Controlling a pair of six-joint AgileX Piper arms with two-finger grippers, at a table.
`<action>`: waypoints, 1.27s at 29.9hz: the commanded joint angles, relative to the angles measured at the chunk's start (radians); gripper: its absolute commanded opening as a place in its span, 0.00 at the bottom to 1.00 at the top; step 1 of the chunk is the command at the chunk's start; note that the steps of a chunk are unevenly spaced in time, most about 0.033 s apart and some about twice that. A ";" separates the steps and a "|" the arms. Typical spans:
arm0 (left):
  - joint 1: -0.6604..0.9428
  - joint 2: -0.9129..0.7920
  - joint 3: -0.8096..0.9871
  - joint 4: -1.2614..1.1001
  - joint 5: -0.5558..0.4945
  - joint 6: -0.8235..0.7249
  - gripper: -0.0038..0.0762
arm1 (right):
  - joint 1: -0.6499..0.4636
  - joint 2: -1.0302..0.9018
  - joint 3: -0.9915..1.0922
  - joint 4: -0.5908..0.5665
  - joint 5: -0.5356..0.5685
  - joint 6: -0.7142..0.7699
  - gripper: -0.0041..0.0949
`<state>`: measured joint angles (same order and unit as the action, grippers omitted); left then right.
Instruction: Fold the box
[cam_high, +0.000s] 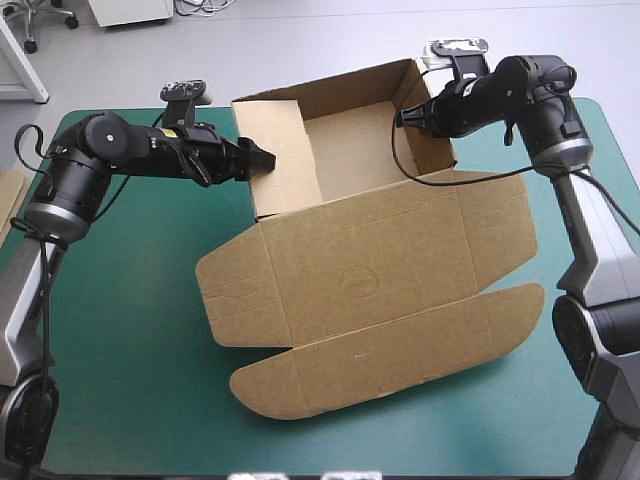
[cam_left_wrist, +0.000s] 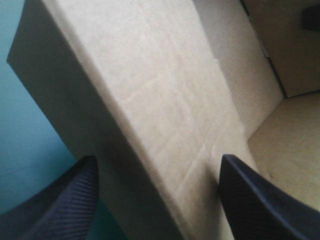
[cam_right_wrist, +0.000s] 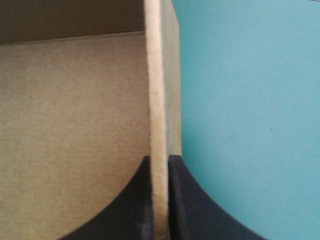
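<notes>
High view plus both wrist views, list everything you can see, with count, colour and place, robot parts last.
box: one, brown, mid-table; open tray at the far side, lid flat toward the near edge
spare board: one edge, brown, at the table's left edge
table cover: one, teal-green, under the box
left tool: one, black, open at the tray's left wall
right tool: one, black, shut on the tray's right wall

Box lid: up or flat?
Flat. The box is an open tray; its lid lies spread on the teal-green cover.
</notes>
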<state>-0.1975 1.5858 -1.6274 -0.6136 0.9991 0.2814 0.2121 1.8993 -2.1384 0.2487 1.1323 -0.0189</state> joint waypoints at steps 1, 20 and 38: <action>-0.035 -0.020 -0.034 0.077 -0.046 -0.057 0.64 | 0.002 -0.062 -0.028 0.090 -0.085 0.056 0.04; -0.197 0.132 -0.299 0.614 0.114 -0.281 0.55 | 0.116 0.028 -0.028 -0.066 -0.026 0.135 0.04; -0.197 0.280 -0.324 0.757 0.106 -0.299 0.04 | 0.121 0.036 -0.028 -0.179 0.019 0.140 0.04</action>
<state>-0.3901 1.9048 -1.9211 0.1127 1.1356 -0.0686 0.3313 1.9925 -2.1373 0.0585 1.2018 0.1694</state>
